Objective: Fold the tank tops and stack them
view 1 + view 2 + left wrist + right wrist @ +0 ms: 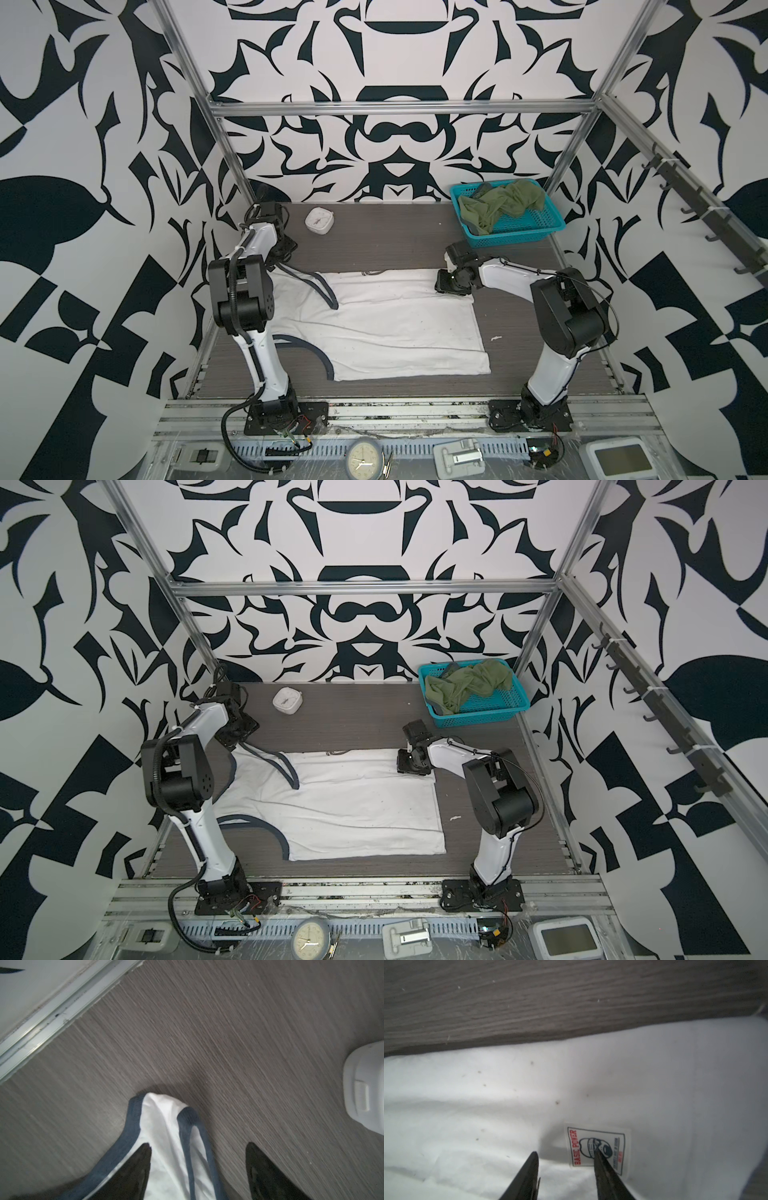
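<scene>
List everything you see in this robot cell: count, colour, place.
white tank top: one, white with navy trim, spread mid-table
olive tank top: one, olive green, crumpled in basket
basket: one, teal, far right corner
square clock: one, white, far left of table
round clock: one, pale face, front ledge
table: one, grey woodgrain
left gripper: one, black, open over a strap
right gripper: one, black, open, over white top's far edge

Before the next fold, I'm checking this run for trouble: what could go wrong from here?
On the left gripper the jaws stand open astride a strap of the white tank top; closing might catch only trim. The clock nearby could get knocked. The right gripper, open over the label, may pinch one layer only.
</scene>
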